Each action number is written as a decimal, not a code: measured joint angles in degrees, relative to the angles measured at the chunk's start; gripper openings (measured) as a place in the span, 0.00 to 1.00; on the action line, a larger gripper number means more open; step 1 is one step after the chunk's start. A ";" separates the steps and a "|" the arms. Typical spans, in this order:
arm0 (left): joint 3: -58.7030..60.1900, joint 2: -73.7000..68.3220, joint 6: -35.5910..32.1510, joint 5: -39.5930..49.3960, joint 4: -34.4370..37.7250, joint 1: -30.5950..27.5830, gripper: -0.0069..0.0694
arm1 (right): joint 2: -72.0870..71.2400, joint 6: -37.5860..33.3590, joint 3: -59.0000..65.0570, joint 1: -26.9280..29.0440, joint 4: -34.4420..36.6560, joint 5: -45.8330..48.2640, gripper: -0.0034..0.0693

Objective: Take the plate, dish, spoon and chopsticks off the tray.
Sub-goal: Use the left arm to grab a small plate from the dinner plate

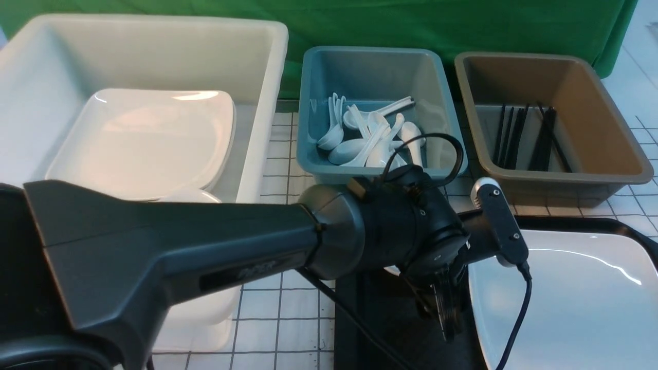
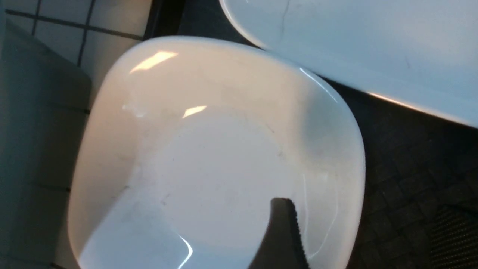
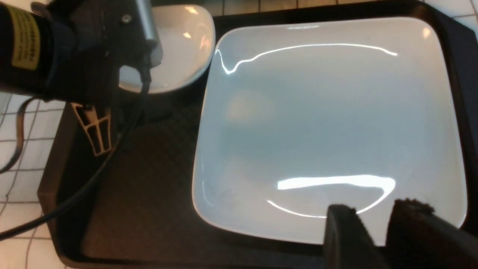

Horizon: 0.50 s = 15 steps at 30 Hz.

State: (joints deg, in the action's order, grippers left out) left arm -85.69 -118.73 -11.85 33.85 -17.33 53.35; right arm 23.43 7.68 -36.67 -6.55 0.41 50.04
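Curved white glare streaks the large plate (image 3: 328,123); the dish (image 2: 224,149) beside it carries warm glints and a soft shadow. Around the plate, the black tray (image 3: 149,186) looks dim.

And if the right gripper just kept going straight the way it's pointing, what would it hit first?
Probably the large white plate, near its rim; how high the right gripper is above it is unclear.
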 joint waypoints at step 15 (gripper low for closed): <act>-0.18 -0.16 9.98 2.54 -5.63 0.00 0.13 | 0.00 -0.38 0.00 0.00 0.00 0.78 0.37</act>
State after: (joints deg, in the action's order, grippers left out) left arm -85.88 -118.89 -1.87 36.39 -22.95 53.35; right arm 23.43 7.29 -36.67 -6.55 0.41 50.82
